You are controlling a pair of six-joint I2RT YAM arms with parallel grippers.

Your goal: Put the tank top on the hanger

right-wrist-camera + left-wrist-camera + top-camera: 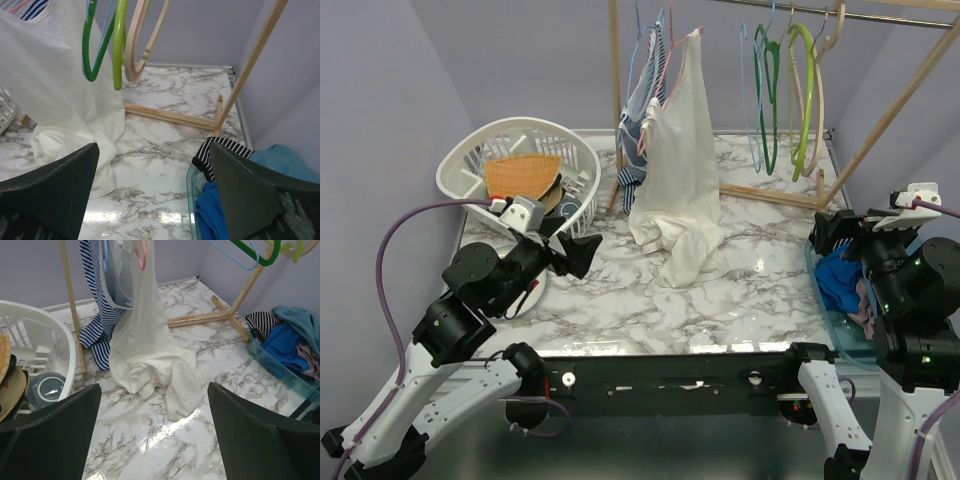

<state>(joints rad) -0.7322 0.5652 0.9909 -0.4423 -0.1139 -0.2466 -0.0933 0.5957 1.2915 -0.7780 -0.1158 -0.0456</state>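
Pickup is pending. Left fingers and right fingers are spread wide, empty. The tank top is bundled in the bin at the desk's right edge; the hanger is hung above. A right-arm grasp is required next.

My left arm and right arm are black, built of chunky rounded joint housings, with white shells on the lower links at six o'clock. A purple cable loops off toward nine o'clock. Each wrist carries a white-grey camera block. Small green lights dot my right arm. My fingers are broad, matte-black wedges.
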